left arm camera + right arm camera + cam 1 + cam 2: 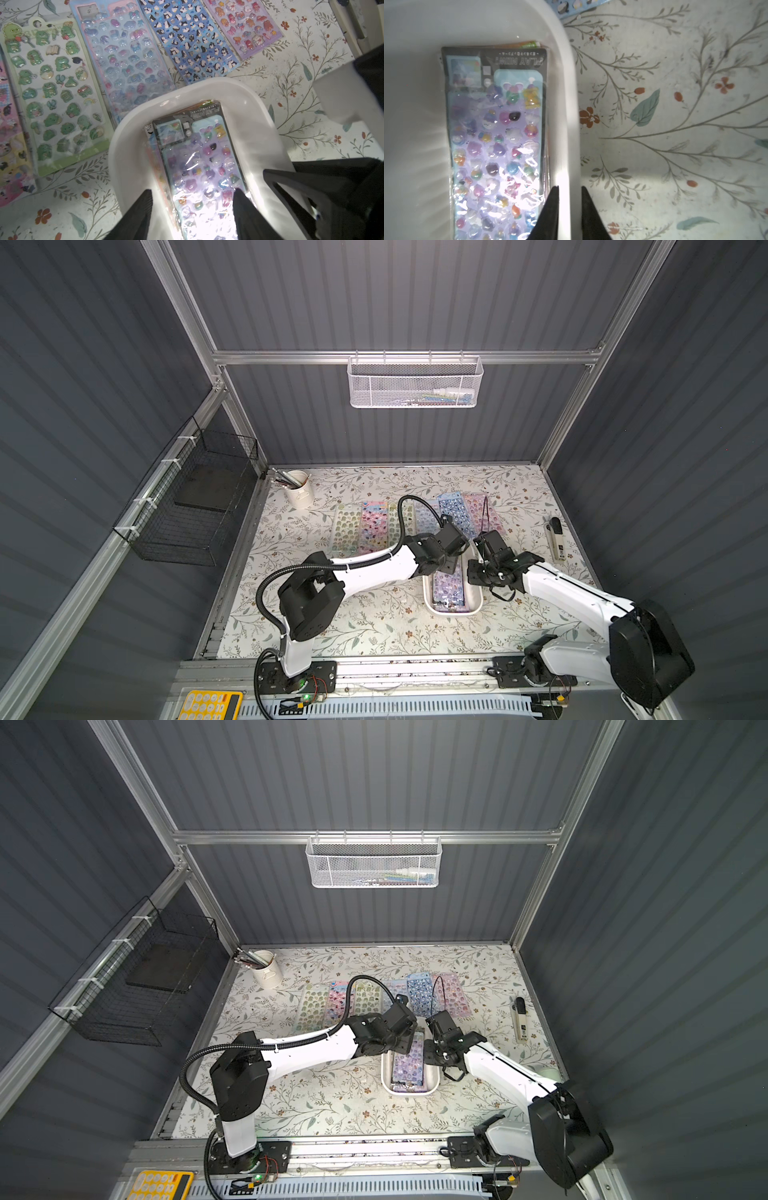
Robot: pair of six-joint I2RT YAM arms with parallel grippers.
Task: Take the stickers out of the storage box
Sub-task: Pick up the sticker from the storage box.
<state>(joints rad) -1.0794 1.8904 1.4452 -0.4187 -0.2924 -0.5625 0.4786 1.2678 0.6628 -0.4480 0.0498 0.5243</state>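
Right fingers (551, 209) pinch the storage box (568, 99) wall; loose stickers (187, 41) lie just beyond.

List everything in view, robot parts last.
storage box: one, white; table middle
stickers in box: one stack, purple on top; inside it
stickers on table: six sheets, green, pink, blue, purple; row beyond box
cup of pencils: one, white; far left corner
small tool: one, white and black; right edge
mesh basket: one, white; back rail
wire basket: one, black; left wall
calculator: one, yellow; front left
left gripper: one, black; open over the stack
right gripper: one, black; shut on the box wall
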